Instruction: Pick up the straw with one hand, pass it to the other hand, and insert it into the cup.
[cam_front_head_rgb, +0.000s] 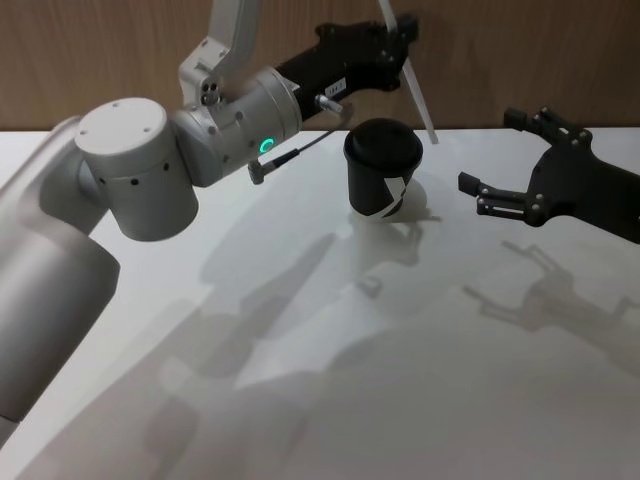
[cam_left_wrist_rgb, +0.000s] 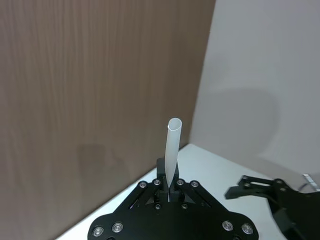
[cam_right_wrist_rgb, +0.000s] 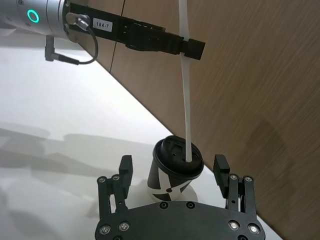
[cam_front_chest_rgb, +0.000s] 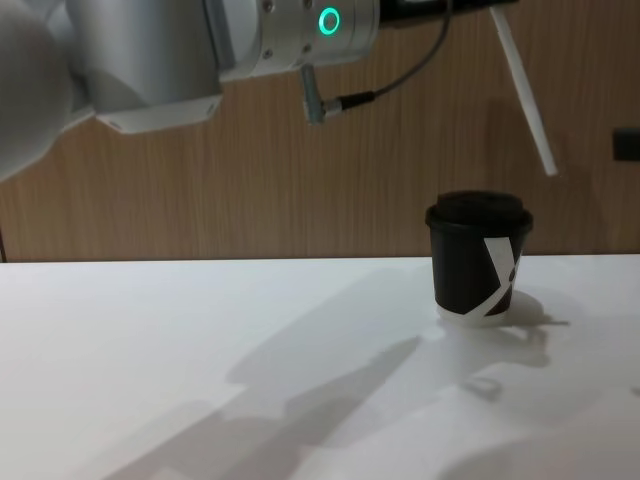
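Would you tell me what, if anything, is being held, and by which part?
The left gripper pinches the straw on its upper part, the longer stretch hanging free below; the right gripper is open and empty.

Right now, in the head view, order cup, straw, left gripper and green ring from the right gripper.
1. Too close to call: straw and cup, left of the right gripper.
2. Next, left gripper, higher, holding the straw.
3. Last, green ring, far left.

The head camera looked down on the tabletop (cam_front_head_rgb: 330, 400); the chest camera looked level across it. Both shared the cup (cam_front_head_rgb: 383, 170).
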